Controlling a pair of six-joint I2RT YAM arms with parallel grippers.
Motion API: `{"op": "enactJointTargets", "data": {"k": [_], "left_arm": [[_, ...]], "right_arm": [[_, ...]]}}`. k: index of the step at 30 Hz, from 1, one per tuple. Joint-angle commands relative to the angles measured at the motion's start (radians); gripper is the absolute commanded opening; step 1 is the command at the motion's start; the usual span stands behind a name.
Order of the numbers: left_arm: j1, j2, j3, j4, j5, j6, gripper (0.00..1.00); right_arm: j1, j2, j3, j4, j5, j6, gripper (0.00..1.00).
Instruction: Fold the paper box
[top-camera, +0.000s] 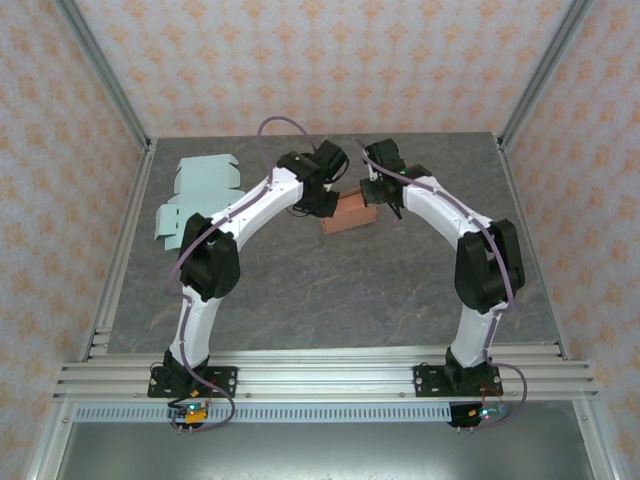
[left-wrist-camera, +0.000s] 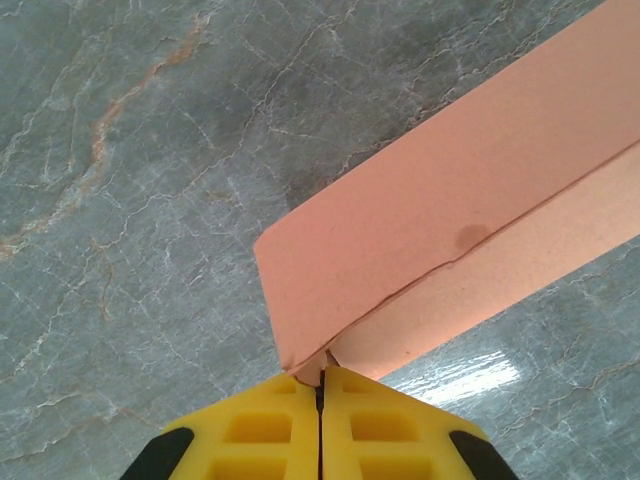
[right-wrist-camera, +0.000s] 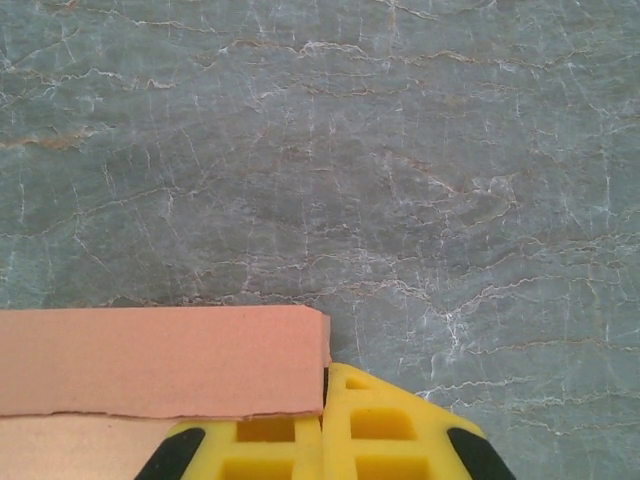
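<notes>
The left gripper (left-wrist-camera: 320, 388) has its yellow fingers (left-wrist-camera: 262, 432) pressed flat together, only a hairline seam between them, and the seam nips a folded corner of the salmon-coloured paper box (left-wrist-camera: 420, 235), whose two panels rise away from the tips at a slant above the stone surface. The right gripper (right-wrist-camera: 325, 385) is likewise fully closed, pad against pad. One end of the box's upper panel (right-wrist-camera: 160, 362) lies against one of its fingers (right-wrist-camera: 268, 432) and reaches the seam, but whether any paper is caught there cannot be told. From the top view the box (top-camera: 347, 213) sits toward the far middle of the grey marbled table (top-camera: 330, 300), partly folded, lying slightly askew, with the left gripper (top-camera: 327, 205) at its left end and the right gripper (top-camera: 377, 198) at its right end, both arms arching in from their bases at the near edge. Well apart from them, at the far left of the table, lies a flat, unfolded pale green carton blank (top-camera: 195, 195). Patterned orange walls (top-camera: 320, 60) close in the table on the left, right and far sides.
</notes>
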Motion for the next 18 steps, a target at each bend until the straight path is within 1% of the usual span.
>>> {"op": "enactJointTargets", "data": {"k": [1,3,8,10,13,16,18], "left_arm": [[-0.005,0.022,0.024,-0.009,-0.014,-0.009,0.07],[-0.004,0.025,0.023,-0.008,-0.016,-0.015,0.07],[-0.004,0.031,0.02,-0.002,-0.015,-0.027,0.07],[-0.005,0.033,0.02,-0.001,-0.019,-0.031,0.07],[-0.005,0.034,0.019,0.004,-0.02,-0.042,0.11],[-0.005,0.034,0.012,0.011,-0.015,-0.053,0.12],[-0.006,0.035,0.007,0.015,-0.017,-0.059,0.12]], "right_arm": [[0.016,0.055,0.119,-0.23,0.05,0.042,0.04],[0.018,0.087,0.177,-0.309,0.042,0.045,0.04],[0.018,0.145,0.264,-0.433,-0.02,0.048,0.04],[0.017,0.158,0.285,-0.465,-0.025,0.05,0.04],[0.02,0.166,0.299,-0.498,-0.023,0.05,0.05],[0.018,0.174,0.324,-0.539,-0.05,0.067,0.05],[0.019,0.198,0.373,-0.597,-0.067,0.089,0.06]]}}
